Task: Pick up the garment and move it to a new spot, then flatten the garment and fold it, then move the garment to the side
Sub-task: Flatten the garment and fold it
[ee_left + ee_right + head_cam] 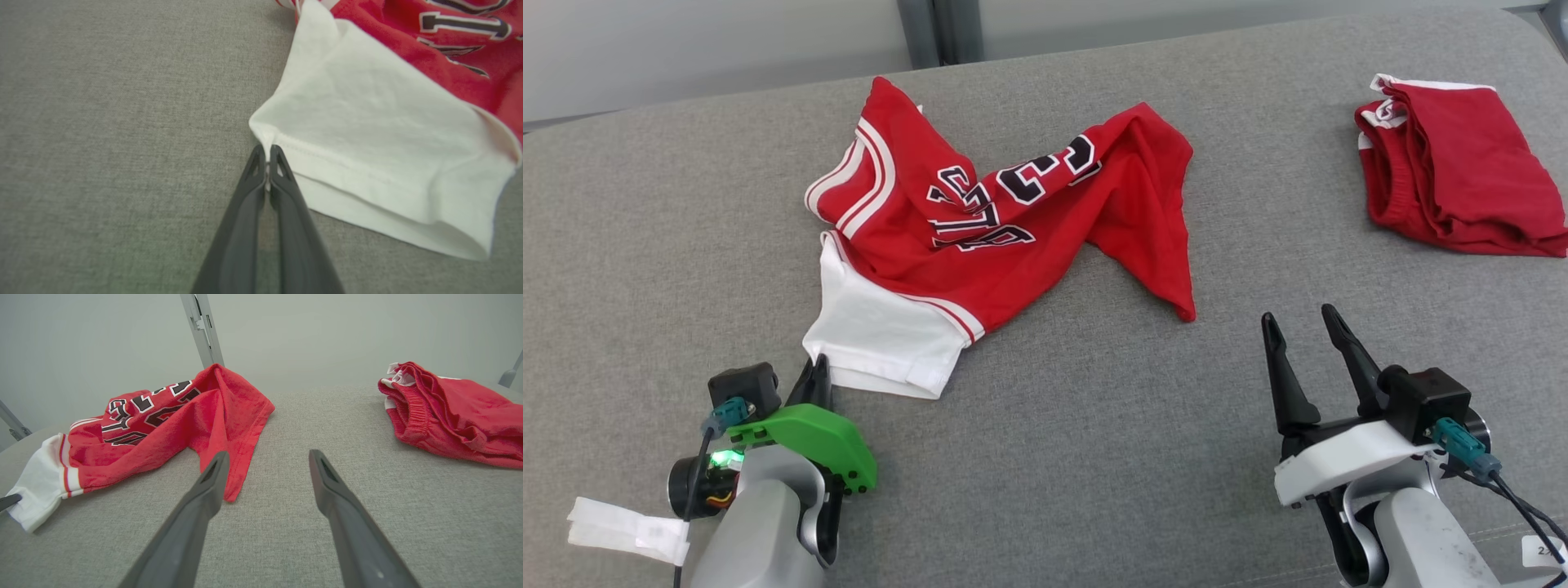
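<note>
Jaws pressed together, the left gripper [267, 152] pinches the white sleeve hem of the garment [1013, 237]. The right gripper [1298, 320] holds its jaws spread near the garment's red corner.

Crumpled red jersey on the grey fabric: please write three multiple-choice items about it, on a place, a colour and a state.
1. Where lies the folded red garment with elastic waistband, from the crumpled red jersey? A. left B. right C. on it
2. Which colour has the sleeve pinched by the left pincer? A. white B. blue C. black
3. The right pincer is: A. shut on cloth B. shut, empty C. open, empty
B, head view shows it far right; A, white cloth sits in the closed jaws; C, jaws apart, nothing between.
</note>
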